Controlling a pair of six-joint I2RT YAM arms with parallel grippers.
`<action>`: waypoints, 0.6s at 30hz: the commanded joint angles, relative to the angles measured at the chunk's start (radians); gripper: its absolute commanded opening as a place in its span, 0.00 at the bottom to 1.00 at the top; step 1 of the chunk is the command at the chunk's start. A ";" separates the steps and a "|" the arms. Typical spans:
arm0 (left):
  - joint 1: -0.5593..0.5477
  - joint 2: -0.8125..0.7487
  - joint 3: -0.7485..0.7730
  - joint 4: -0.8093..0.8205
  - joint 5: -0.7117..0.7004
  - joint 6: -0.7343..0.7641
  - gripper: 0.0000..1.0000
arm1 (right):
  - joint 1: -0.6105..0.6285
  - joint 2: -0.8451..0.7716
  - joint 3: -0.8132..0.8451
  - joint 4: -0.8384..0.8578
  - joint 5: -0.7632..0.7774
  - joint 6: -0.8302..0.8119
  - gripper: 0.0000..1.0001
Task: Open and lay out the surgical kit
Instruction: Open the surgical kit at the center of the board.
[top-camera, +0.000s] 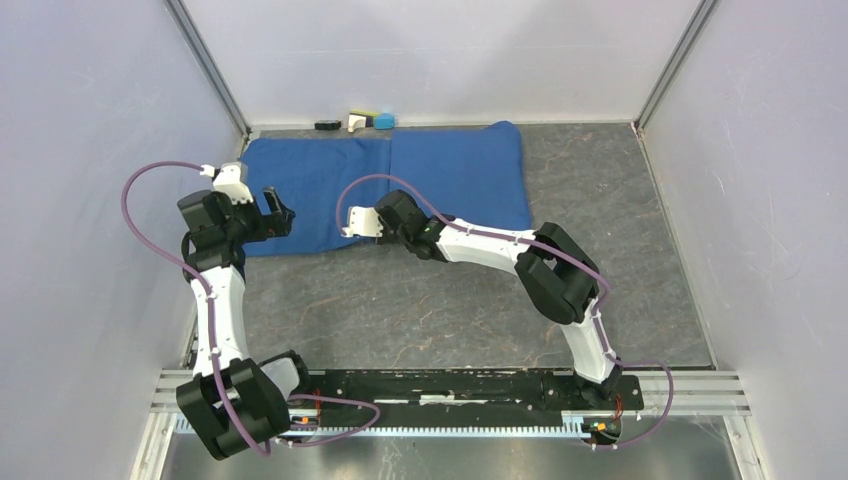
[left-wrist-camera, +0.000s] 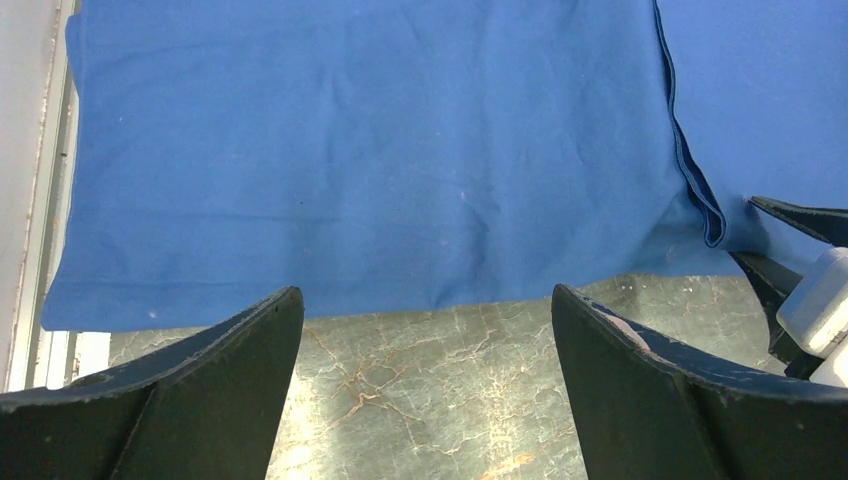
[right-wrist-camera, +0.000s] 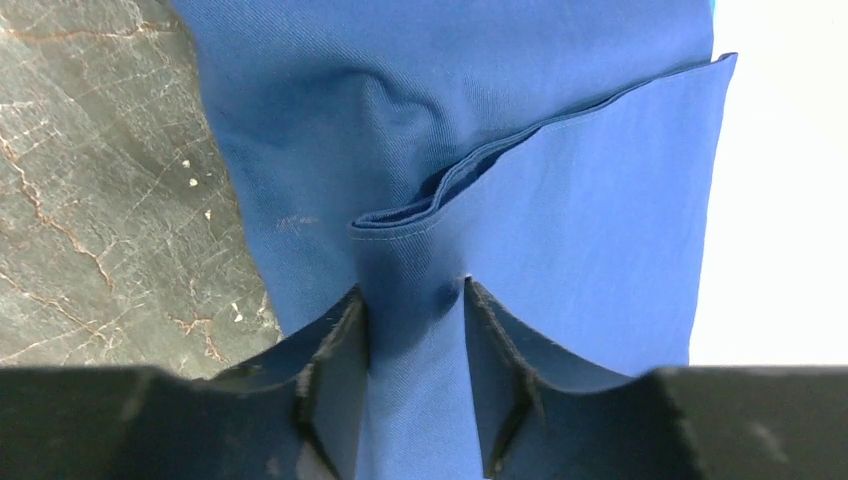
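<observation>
Blue cloth wrap: lies folded and flat at the far end of the table, close to the back wall. An overlapping hemmed flap runs down its middle. No contents are visible.

Left gripper: jaws spread wide, holding nothing. It hovers at the wrap's near left edge, with blue cloth beneath the fingers.

Right gripper: jaws drawn partway in on a raised ridge of the wrap at its near edge, beside the flap. Cloth fills the gap between both fingers.

Small blocks: sit against the back wall, beyond the wrap.
</observation>
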 joint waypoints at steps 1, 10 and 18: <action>-0.005 -0.006 -0.007 0.028 0.019 -0.044 1.00 | 0.001 -0.014 0.035 0.041 0.024 -0.003 0.41; -0.005 -0.001 -0.001 0.030 0.018 -0.030 1.00 | -0.025 -0.077 0.043 0.013 0.006 0.063 0.12; -0.010 0.020 0.034 0.024 0.023 -0.017 1.00 | -0.175 -0.236 0.031 -0.034 -0.106 0.254 0.00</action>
